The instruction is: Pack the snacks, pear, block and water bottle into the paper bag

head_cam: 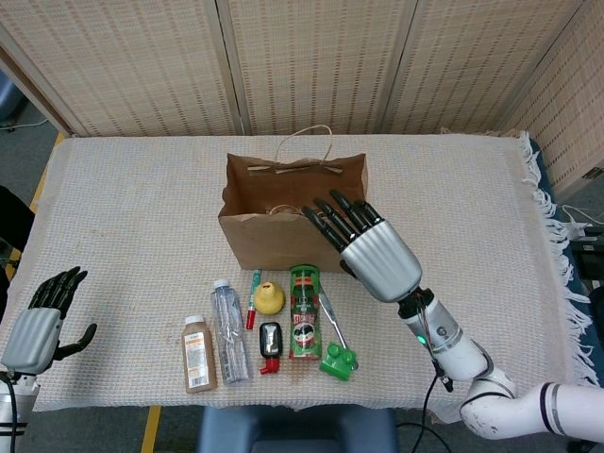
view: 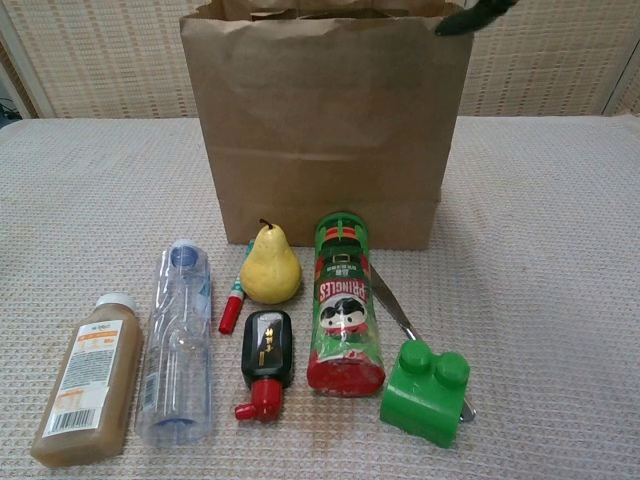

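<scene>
Fingers (head_cam: 332, 216) of the right hand (head_cam: 368, 250) are spreading apart and holding nothing, reaching toward eleven o'clock over the near right corner of the paper bag (head_cam: 274, 236). At eight o'clock the left hand (head_cam: 40, 321) is hovering off the table's edge, fingers loosely parted, empty. Lying in a row at the bag's six o'clock are the water bottle (view: 180, 340), pear (view: 270, 266), Pringles can (view: 343, 305) and green block (view: 427, 390).
</scene>
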Available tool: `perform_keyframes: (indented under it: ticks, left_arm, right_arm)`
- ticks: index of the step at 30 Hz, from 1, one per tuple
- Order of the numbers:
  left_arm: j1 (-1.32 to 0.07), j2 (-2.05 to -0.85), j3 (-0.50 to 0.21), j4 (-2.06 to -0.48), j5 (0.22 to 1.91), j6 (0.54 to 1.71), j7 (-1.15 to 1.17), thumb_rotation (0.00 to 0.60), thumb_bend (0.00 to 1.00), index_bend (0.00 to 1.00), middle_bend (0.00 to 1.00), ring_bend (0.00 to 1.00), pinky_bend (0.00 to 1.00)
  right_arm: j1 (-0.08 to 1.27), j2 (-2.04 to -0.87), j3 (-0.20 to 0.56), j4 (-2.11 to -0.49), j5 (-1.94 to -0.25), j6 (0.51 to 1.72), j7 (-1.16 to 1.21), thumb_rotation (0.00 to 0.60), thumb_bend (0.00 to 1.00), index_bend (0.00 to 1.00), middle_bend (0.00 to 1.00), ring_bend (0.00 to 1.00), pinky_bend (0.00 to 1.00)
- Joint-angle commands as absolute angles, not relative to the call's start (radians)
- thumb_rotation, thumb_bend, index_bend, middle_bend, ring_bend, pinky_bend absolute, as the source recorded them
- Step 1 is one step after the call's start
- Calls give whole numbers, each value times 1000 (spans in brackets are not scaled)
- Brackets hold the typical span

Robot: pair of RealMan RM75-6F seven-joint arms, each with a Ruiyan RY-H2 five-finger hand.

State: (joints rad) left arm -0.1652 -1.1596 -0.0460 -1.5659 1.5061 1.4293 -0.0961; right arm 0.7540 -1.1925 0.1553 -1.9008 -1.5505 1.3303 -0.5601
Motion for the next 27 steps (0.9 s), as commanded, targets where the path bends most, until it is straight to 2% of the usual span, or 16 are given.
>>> perform_keyframes:
  ticks: [1,5,8,12,17,23,27]
  left_arm:
    - [-165,-1163,-49,-1563,1501,1430,-90,600,343,0,0,0,69]
    - [-167,-1167,-51,-1562,1496,1426,-80,600,343,0,0,0,69]
    - [-169,-1169,-50,-1564,1498,1424,-72,600,343,0,0,0,70]
    - [-169,-1170,-50,-1565,1497,1424,-71,600,344,0,0,0,69]
    - [-169,-1167,-53,-1561,1491,1421,-85,600,344,0,0,0,69]
    - [-169,-1162,-51,-1562,1497,1423,-99,600,343,0,0,0,69]
    - [-169,-1160,-52,-1562,1494,1422,-110,600,344,0,0,0,69]
  right_arm:
    - [696,-1001,-27,-1963,-1817,1254,-287,600,0,20,131,75,251]
    - [709,-963,-99,-1948,-1913,1154,-274,600,0,0,130,63,217]
    - [731,-980,-110,-1920,-1941,1057,-336,600,0,0,124,53,199]
    - [769,-1034,-87,-1865,-1925,929,-426,600,0,0,108,39,179]
    - [808,-1121,-39,-1804,-1823,784,-491,600,0,0,89,21,162]
    - [844,-1243,23,-1706,-1703,681,-577,600,0,0,60,0,131]
    - [867,-1318,57,-1651,-1646,653,-618,600,0,0,56,0,123]
